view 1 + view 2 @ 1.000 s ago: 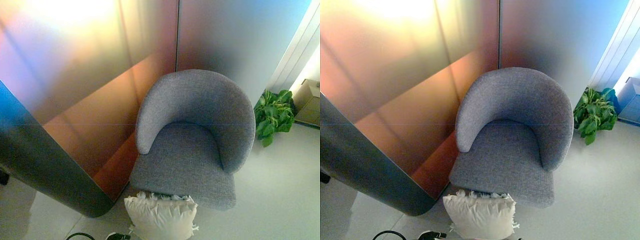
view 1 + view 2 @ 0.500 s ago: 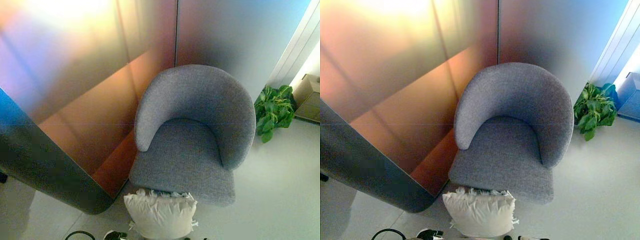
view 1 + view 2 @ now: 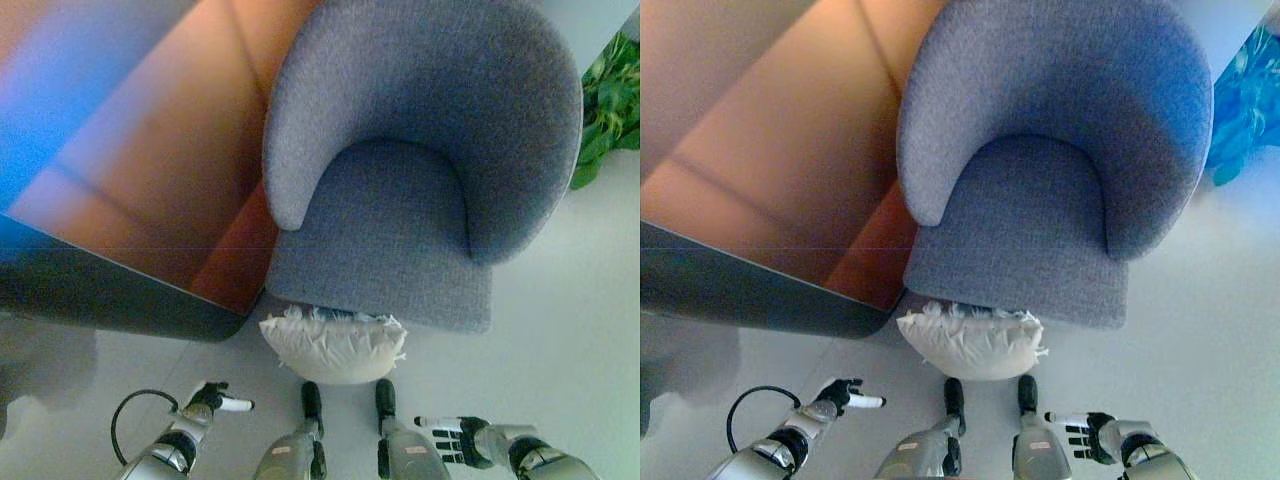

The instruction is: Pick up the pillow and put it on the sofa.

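Below, at the bottom edge of the view, we see both hands held low over the floor (image 3: pixel 560 330), one on each side. Our left hand (image 3: pixel 212 398) comes in from the lower left, its dark fingers loosely spread and a white tip pointing to the right; it grips nothing. Our right hand (image 3: pixel 455 437) comes in from the lower right with its fingers stretched out and fanned toward the left, white tips showing, and it too is empty.

Between the two hands and a little farther out lies the pillow (image 3: pixel 334 345), white and puffy with a frilled top edge. It rests on the floor against the front edge of the sofa (image 3: pixel 400 180). Neither hand touches it: the left hand is apart from it to the lower left, the right hand apart from it to the lower right.

We see the sofa as a grey fabric seat with a rounded back that curves round both sides. A brown wall panel (image 3: pixel 150 150) stands to its left, and a green plant (image 3: pixel 610 110) shows at the right edge.
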